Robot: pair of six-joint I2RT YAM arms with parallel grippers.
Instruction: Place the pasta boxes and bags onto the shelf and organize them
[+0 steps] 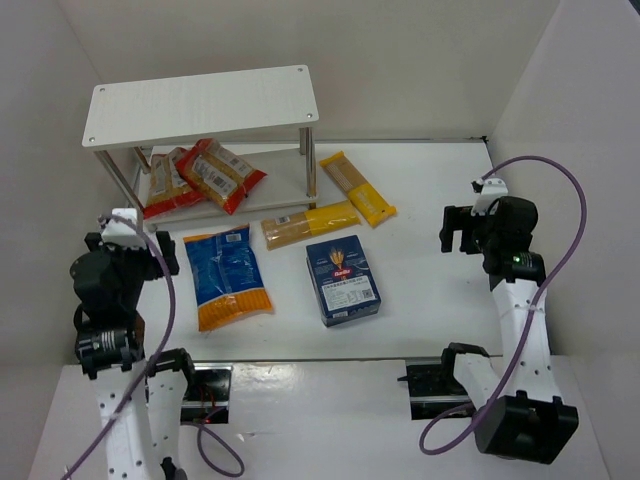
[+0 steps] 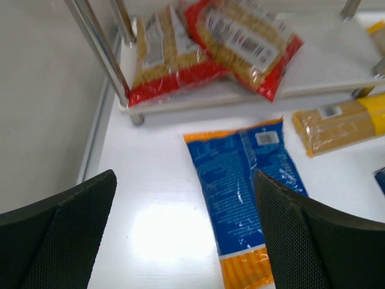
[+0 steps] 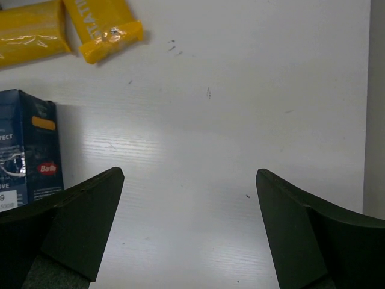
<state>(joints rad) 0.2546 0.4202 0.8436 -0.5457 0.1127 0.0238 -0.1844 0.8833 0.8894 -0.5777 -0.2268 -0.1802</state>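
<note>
Left claw, fingers spread wide and empty, hovers over the desk with the blue-and-orange bag lying flat just to its right, long axis pointing toward the shelf.

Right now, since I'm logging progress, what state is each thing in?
Shelf: upright, top board bare.
Red-edged bags: overlapping on the lower board.
Blue-and-orange bag: flat on table.
Near spaghetti bag: flat on table.
Far spaghetti bag: flat on table, beside shelf.
Dark blue carton: flat on table.
Left fingers: open, empty.
Right fingers: open, empty.
</note>
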